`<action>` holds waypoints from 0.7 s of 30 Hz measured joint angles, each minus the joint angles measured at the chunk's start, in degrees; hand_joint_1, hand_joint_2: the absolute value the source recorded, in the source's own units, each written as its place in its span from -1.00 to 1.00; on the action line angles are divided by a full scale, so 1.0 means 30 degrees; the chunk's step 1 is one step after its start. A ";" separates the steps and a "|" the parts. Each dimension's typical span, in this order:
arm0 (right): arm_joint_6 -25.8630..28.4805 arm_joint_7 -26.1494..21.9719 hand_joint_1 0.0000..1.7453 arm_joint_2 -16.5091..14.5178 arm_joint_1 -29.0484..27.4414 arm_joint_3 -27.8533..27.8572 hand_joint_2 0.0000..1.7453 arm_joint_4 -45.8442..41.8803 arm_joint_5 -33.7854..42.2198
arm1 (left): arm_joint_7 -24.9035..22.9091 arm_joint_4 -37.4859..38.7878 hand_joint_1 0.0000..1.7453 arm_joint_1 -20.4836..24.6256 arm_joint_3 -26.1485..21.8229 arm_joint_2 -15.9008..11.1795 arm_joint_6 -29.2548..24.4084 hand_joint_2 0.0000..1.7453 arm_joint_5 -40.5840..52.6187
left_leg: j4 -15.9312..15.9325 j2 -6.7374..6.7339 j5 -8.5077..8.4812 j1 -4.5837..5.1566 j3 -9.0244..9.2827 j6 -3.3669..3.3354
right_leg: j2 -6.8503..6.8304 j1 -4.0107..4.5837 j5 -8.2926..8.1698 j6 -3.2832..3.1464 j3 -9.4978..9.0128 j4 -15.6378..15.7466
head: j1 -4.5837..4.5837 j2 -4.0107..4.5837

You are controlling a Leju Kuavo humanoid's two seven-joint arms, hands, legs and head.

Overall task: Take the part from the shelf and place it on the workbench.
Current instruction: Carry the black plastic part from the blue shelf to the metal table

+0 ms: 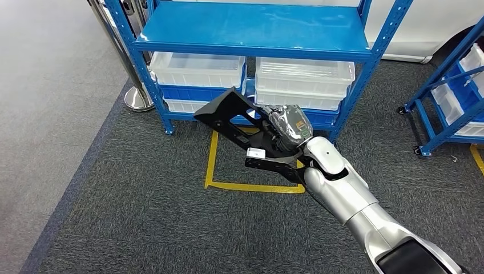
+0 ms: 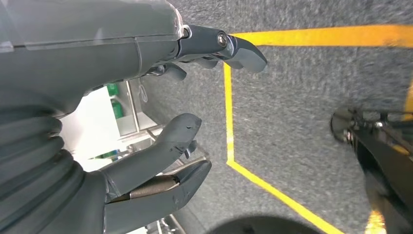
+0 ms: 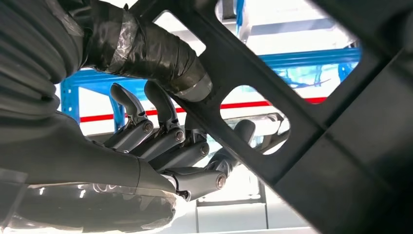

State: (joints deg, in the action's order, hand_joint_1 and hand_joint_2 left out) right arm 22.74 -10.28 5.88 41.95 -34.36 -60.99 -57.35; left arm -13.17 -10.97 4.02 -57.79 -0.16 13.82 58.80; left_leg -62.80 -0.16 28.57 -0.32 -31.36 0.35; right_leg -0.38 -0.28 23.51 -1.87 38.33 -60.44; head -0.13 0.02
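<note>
A flat black part [image 1: 228, 114] with cut-out openings hangs in the air in front of the blue shelf [image 1: 257, 31], tilted. My right hand [image 1: 290, 127] grips it near its nearer end. In the right wrist view the part [image 3: 272, 97] crosses the picture as a black frame, with the thumb on one side and the dark fingers [image 3: 165, 139] curled on the other. My left hand [image 2: 146, 122] hangs over grey carpet with its fingers apart and nothing in it.
White bins [image 1: 197, 69] and a blue bin sit on the shelf's lower level. A chrome post base [image 1: 138, 98] stands left of the shelf. Yellow floor tape [image 1: 228, 185] marks the carpet. A second blue rack [image 1: 451, 91] stands at the right.
</note>
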 joint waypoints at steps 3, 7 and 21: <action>-0.0015 -0.0002 1.00 -0.0007 0.0037 -0.0004 1.00 -0.0033 0.0002 | 0.0004 0.0000 -1.00 0.0019 -0.0011 -0.0042 0.0004 1.00 -0.0005 | 0.1942 0.0041 0.0134 0.0167 0.0958 -0.0232 | -0.0048 -0.0078 -0.0633 0.0336 0.0117 0.0270 | 0.0003 -0.0002; -0.0188 0.0020 1.00 0.0029 0.0155 -0.0013 1.00 0.0015 0.0117 | 0.0005 0.0000 -1.00 0.0072 -0.0027 -0.0013 0.0000 1.00 -0.0007 | 0.2450 -0.0166 -0.0973 -0.0009 0.0315 -0.0689 | 0.0058 -0.0071 0.1077 0.0704 0.0762 -0.1034 | 0.0011 -0.0002; -0.0630 0.0202 1.00 0.0107 0.0600 -0.0015 1.00 0.0120 0.0676 | 0.0648 0.0000 -1.00 -0.0024 -0.0357 0.0069 0.0162 1.00 -0.0355 | 0.0947 -0.0128 -0.2114 -0.0061 -0.2762 0.0260 | 0.0020 -0.0197 0.2116 0.0176 -0.2604 0.0645 | 0.0009 -0.0002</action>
State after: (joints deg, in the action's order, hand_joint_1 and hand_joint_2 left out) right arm 20.85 -9.67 6.20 43.75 -34.40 -60.63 -55.33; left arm -11.23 -10.97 3.95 -58.86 0.04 14.31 57.73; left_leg -59.96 -0.54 22.22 -0.50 -39.64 1.13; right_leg -0.32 -0.87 29.86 -1.34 30.52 -58.50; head -0.10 0.02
